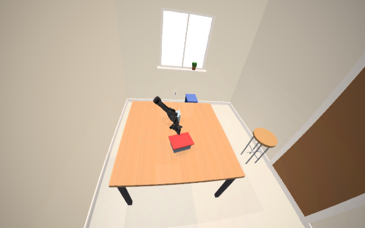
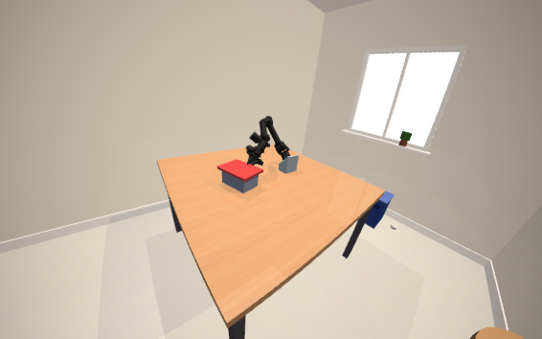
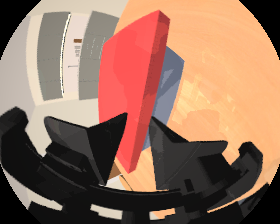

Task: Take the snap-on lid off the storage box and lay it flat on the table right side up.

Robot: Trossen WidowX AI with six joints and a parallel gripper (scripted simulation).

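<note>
Lid [image 1: 181, 140] [image 2: 240, 169] [image 3: 128, 75], red, sits on top of the grey-blue box [image 1: 182, 149] [image 2: 239, 181] [image 3: 172, 87]; overhead view, just below the centre of the frame; exterior view, left of centre. Lid overhangs the box walls. Box rests on the wooden table [image 1: 144, 154] [image 2: 267, 230] [image 3: 226, 65].

Gripper [image 1: 178, 133] [image 2: 255, 164] [image 3: 138, 117]: jaws partly closed, a modest gap between them, not yet shut on the near edge of the lid. In the wrist view the lid rises from between the two dark fingers at lower centre towards the top of the frame, box showing behind it to the right.

Arm [image 1: 164, 107] [image 2: 266, 125], black, bent, reaches down to the lid from the upper left in the overhead view, from the right in the exterior view. A pale grey piece [image 1: 178, 116] [image 2: 289, 164] stands on the table near the arm, right of the lid in the exterior view.

Surroundings: stool [image 1: 265, 137] [image 2: 497, 333] at right of the overhead frame, lower right corner of the exterior one. Small plant [image 1: 194, 65] [image 2: 405, 137] on the window sill, upper part of the overhead frame.
</note>
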